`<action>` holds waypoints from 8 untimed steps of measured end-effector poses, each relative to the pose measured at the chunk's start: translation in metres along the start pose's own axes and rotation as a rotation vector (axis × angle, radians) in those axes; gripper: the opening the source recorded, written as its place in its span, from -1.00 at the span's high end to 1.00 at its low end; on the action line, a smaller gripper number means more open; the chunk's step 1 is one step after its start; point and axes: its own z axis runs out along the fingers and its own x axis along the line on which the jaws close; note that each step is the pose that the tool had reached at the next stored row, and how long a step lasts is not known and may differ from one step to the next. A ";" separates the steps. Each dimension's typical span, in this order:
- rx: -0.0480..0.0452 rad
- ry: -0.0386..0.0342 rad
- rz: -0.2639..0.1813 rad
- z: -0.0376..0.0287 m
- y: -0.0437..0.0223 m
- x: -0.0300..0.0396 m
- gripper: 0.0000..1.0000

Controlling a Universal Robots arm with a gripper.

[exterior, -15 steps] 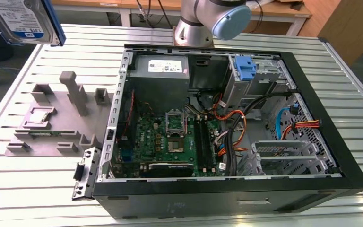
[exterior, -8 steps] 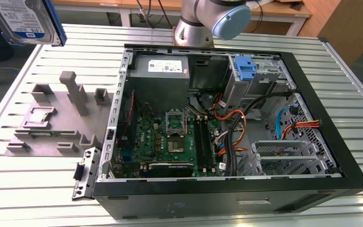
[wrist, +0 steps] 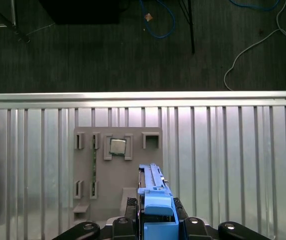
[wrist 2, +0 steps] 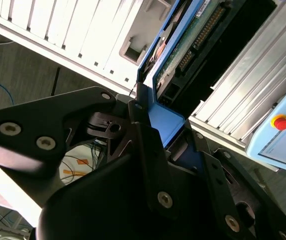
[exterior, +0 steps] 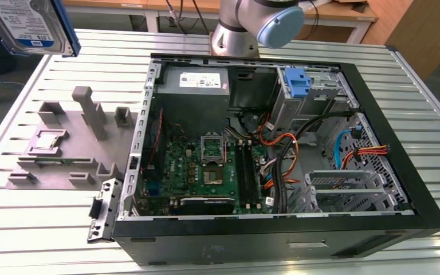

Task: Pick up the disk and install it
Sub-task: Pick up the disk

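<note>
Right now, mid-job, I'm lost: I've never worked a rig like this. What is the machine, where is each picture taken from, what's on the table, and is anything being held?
The machine is one robot arm with a pincer at its tip. The exterior view comes from a camera off the arm. It shows a slatted metal table, an open computer case on it, and a grey parts holder toward that view's left. Both wrist views come from cameras riding on the arm. In the first wrist view the pincer is closed on the disk, a drive in a blue bracket, seen edge-on. The disk is up in the air, outside the case. The holder carries a small square chip.
</note>
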 end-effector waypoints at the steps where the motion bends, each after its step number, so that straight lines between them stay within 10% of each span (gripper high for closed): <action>1: 0.0000 0.0000 0.000 0.0000 0.0000 0.0000 0.26; 8: 0.0000 0.0001 0.000 0.0000 -0.0013 0.0001 0.26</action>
